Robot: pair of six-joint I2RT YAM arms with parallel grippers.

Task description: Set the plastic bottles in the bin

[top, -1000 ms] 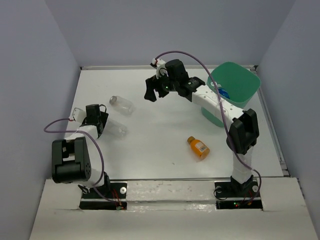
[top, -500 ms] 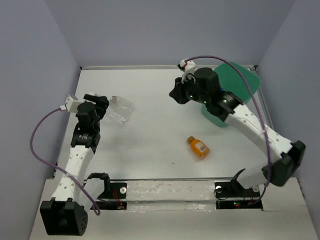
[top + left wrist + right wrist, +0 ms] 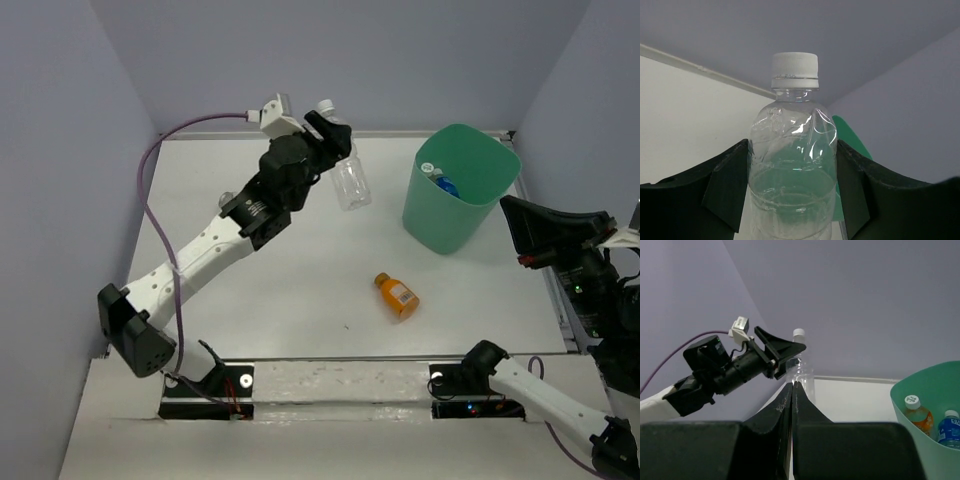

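Note:
A clear plastic bottle (image 3: 351, 182) with a white cap hangs above the table's far middle, left of the bin. My left gripper (image 3: 334, 142) is shut on its body. In the left wrist view the bottle (image 3: 792, 165) fills the space between my left gripper's (image 3: 792, 146) two dark fingers. The mint-green bin (image 3: 445, 225) stands at the far right and holds a blue-labelled bottle (image 3: 449, 186) and another bottle. A stubby orange bottle (image 3: 397, 295) lies on the table in front of the bin. My right gripper (image 3: 512, 222) is shut on nothing at the right edge, its fingers pressed together (image 3: 792, 384).
The right wrist view shows the left gripper (image 3: 782, 354) with the clear bottle (image 3: 803, 371) and the bin (image 3: 932, 382), which holds an orange bottle (image 3: 916, 414) and a blue-labelled bottle (image 3: 949, 427). Grey walls close the table on three sides.
The left arm has lifted the clear bottle from the table's left side and carried it up and right toward the bin. The right gripper has shut and drawn back to the right edge.

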